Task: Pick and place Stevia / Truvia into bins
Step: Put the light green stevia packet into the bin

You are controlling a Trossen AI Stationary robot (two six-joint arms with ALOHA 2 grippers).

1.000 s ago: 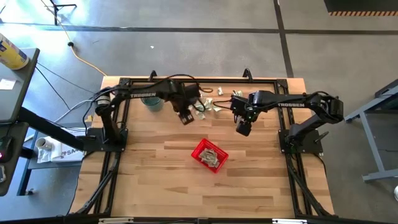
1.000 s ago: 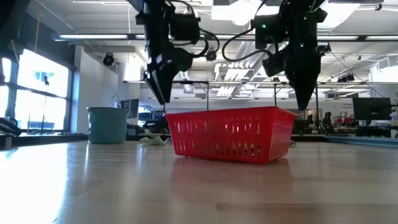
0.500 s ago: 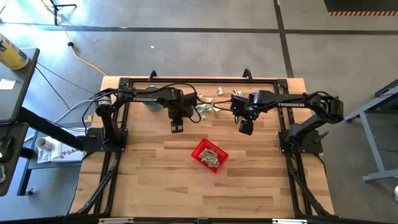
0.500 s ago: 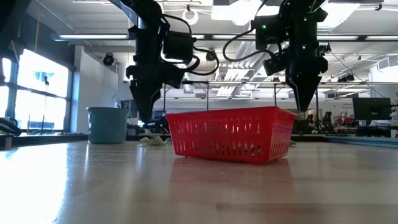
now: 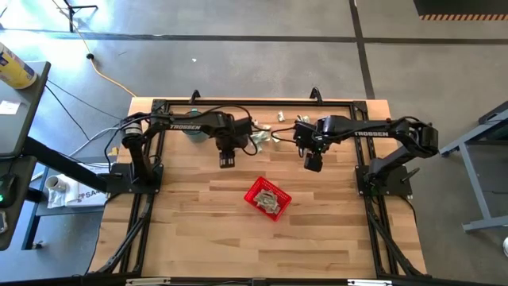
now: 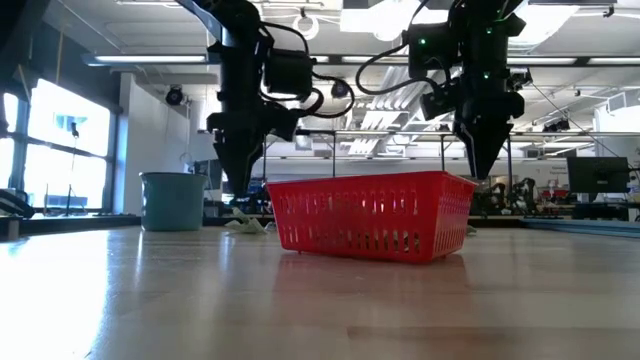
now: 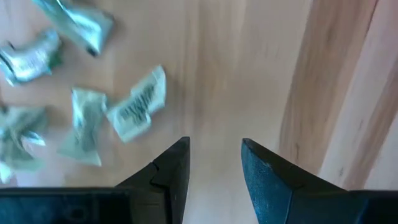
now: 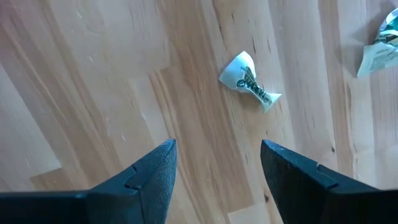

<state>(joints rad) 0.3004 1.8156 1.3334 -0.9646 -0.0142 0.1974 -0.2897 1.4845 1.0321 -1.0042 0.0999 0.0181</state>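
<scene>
picking looks to be the step: both the left gripper [image 5: 226, 162] and right gripper [image 5: 312, 165], fingers apart and empty, hover above centre by loose sachets [image 5: 260, 138], needing a descent, the red basket [image 5: 267, 199] waiting mid-frame on the counter [image 5: 190, 230].

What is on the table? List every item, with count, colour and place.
sachets: many, pale green and white, scattered at the table's far middle between the two arms; a few more lie in the basket.
red basket: one, red mesh, middle of the table, nearer than the sachets.
teal cup: one, teal-green, far left, partly under the left arm.
table: one, light wood with a black frame.
left gripper: dark, open, empty, above bare wood beside the sachets.
right gripper: dark, open, empty, above one loose sachet.
</scene>
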